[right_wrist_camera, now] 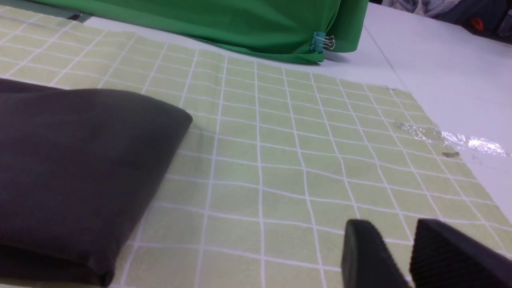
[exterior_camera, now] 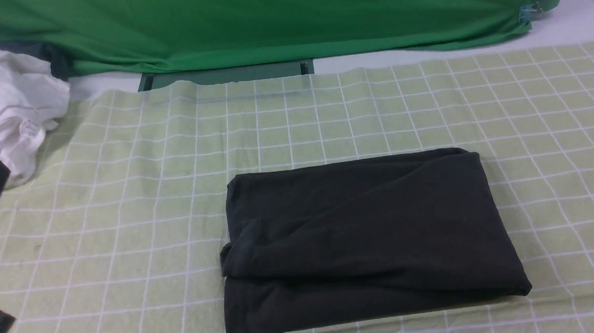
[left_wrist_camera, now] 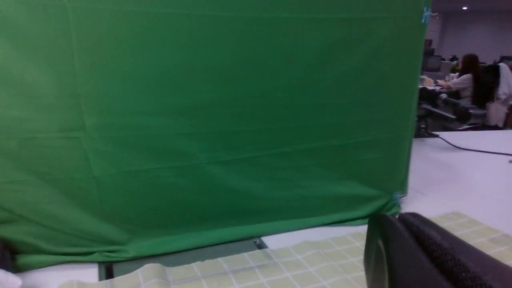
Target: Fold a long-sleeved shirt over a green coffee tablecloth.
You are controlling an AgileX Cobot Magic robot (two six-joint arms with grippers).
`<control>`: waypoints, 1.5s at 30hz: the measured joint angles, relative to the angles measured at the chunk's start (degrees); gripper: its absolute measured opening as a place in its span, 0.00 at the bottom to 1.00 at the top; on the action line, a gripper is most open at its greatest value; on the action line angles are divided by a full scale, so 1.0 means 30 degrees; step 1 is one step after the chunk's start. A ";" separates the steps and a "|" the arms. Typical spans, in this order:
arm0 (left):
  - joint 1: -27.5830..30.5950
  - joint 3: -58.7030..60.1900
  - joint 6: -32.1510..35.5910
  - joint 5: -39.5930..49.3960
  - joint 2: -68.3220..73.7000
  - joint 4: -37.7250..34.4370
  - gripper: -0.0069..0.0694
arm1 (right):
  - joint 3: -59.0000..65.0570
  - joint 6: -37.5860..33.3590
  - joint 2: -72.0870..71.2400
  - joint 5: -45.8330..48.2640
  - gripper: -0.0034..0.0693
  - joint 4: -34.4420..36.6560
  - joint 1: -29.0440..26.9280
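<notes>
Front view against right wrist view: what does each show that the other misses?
Front only: the whole folded shirt, the white garment at far left, the left arm's edge.
Right wrist only: the right gripper with a narrow gap between its fingers, holding nothing, and tape at the tablecloth's edge.
Both: shirt, tablecloth, green backdrop with its clip.

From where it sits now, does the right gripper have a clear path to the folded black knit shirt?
Probably yes. The right gripper hangs over bare pale green grid tablecloth, holding nothing, and nothing lies between it and the folded black knit shirt.
</notes>
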 joint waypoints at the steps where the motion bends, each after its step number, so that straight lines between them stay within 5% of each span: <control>1: 0.0000 0.0230 0.0020 0.0066 0.0000 0.0063 0.11 | 0.0000 0.0000 0.0000 0.0000 0.31 0.0000 0.0000; 12: 0.0308 0.1347 0.0720 0.0541 0.0105 0.3569 0.11 | 0.0000 0.0000 0.0000 0.0016 0.31 0.0000 0.0000; 19: 0.4245 0.2074 0.0456 -0.0522 -0.0496 0.3618 0.11 | 0.0000 0.0000 0.0000 0.0016 0.31 0.0000 0.0000; 24: 0.7257 0.5190 -0.2116 0.0173 -0.2801 0.3801 0.11 | 0.0000 0.0000 0.0000 0.0016 0.31 0.0000 0.0000; 45: 0.6599 0.6839 -0.2996 0.4267 -0.6080 0.4779 0.11 | 0.0000 0.0000 0.0000 0.0018 0.34 0.0000 0.0000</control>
